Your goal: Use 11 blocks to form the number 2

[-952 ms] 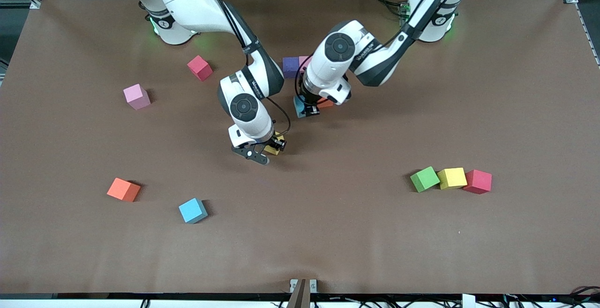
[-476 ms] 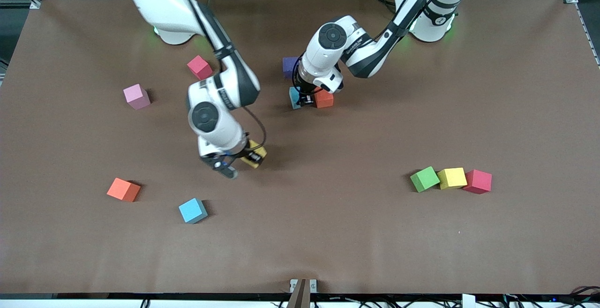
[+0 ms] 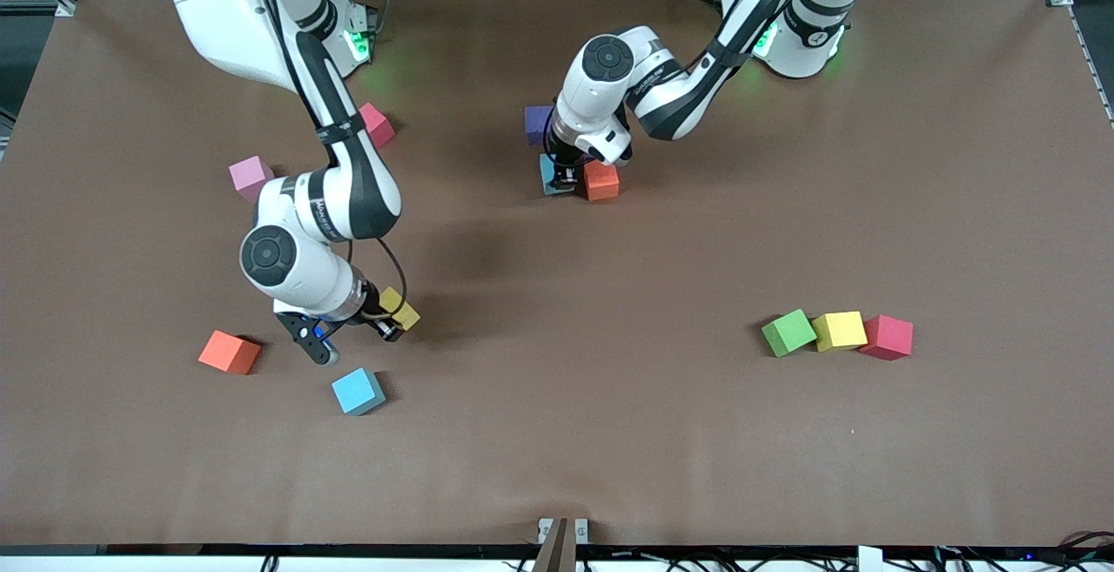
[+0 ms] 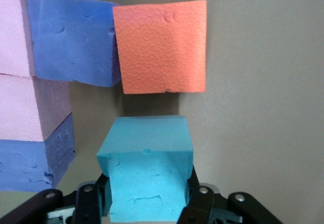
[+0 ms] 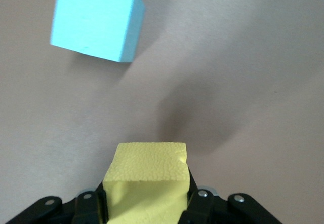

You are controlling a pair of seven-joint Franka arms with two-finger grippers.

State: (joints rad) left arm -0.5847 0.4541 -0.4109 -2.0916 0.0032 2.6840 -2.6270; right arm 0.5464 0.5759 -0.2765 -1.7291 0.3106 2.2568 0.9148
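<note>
My left end effector (image 3: 564,178) is clamped on a sky-blue cube (image 4: 147,176), low over the tabletop (image 3: 609,433) at the cluster in the middle of the table toward the arms' bases. In my left wrist view an orange cube (image 4: 161,46) sits just ahead of the held cube, apart from it by a thin gap, with a purple cube (image 4: 73,39) touching its side. Next to those, two pink cubes (image 4: 23,107) and a second purple cube (image 4: 30,160) stand in a column at the picture's edge. From the front camera the orange cube (image 3: 601,180) lies just beside my left end effector and one purple cube (image 3: 537,124) shows farther from the camera, beside my wrist.

My right end effector (image 3: 387,321) is closed on a yellow cube (image 3: 400,308), held in the air over bare tabletop near the right arm's end. A loose sky-blue cube (image 3: 358,391) lies on the tabletop close by, nearer the front camera. Another orange cube (image 3: 229,352) rests toward the right arm's end, a pink cube (image 3: 251,178) lies farther from the camera, and a red cube (image 3: 378,124) is partly covered by my right arm.

Toward the left arm's end, a green cube (image 3: 788,332), a yellow cube (image 3: 840,330) and a red cube (image 3: 887,337) sit in a row, touching.
</note>
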